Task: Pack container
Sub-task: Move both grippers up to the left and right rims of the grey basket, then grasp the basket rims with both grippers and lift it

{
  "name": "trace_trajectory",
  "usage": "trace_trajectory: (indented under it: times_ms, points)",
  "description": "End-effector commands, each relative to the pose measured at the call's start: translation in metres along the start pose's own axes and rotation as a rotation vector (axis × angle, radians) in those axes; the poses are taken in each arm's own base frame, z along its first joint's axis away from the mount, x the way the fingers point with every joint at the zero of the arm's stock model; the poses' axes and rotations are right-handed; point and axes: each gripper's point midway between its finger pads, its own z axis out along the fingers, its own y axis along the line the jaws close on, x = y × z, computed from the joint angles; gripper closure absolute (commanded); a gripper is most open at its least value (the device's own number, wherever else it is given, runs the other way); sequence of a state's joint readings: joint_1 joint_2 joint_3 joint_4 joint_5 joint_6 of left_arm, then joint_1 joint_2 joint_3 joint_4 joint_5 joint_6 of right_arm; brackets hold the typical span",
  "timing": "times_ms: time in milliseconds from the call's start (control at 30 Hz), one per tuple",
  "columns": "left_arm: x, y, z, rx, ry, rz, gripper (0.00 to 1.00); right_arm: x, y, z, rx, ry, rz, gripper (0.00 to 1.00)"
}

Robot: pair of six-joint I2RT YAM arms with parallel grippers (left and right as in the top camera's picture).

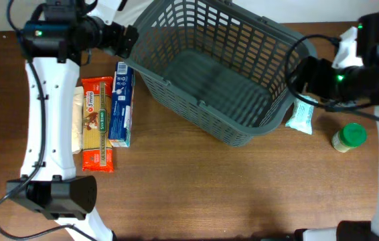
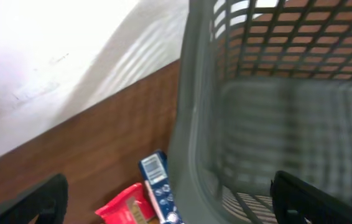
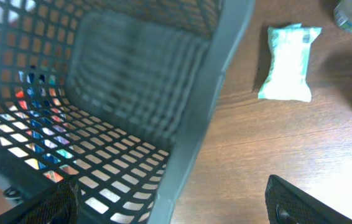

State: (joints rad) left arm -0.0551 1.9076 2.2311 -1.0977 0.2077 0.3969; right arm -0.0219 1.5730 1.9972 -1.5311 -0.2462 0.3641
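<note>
The container point(image 1: 216, 73), a large dark grey lattice basket, stands skewed at the middle back of the table with nothing showing inside. My left gripper point(image 1: 130, 39) is at its left rim. In the left wrist view that gripper point(image 2: 176, 211) is open, with the basket rim point(image 2: 191, 124) running between its fingers and touching neither. My right gripper point(image 1: 298, 75) is at the basket's right rim. In the right wrist view it point(image 3: 176, 208) is open astride the rim point(image 3: 207, 106), one finger point(image 3: 39, 208) over the lattice and the other over bare table.
A red pasta pack point(image 1: 97, 124), a blue box point(image 1: 122, 104) and a pale pack point(image 1: 78, 120) lie left of the basket. A white-teal pouch point(image 1: 302, 115) and a green-lidded jar point(image 1: 348, 137) sit to its right. The white wall is close behind.
</note>
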Motion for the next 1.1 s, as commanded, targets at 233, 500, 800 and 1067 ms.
trace_trajectory:
  times_ms: [233, 500, 800, 1067]
  points:
    - [0.018, 0.009, 0.037, -0.009, 0.079, 0.001, 0.05, 0.005, 0.012, 0.032, 0.011, 0.095, -0.020, 0.13]
    - [0.027, 0.001, 0.064, 0.031, 0.111, -0.015, 0.06, 0.003, 0.008, 0.045, 0.036, 0.121, -0.016, 0.14]
    - [0.023, -0.003, 0.070, 0.039, 0.100, -0.005, 0.07, 0.000, 0.009, 0.048, 0.034, 0.116, -0.018, 0.30]
    - [0.023, -0.007, 0.072, 0.048, 0.101, -0.002, 0.07, 0.000, 0.007, 0.070, 0.053, 0.169, -0.013, 0.32]
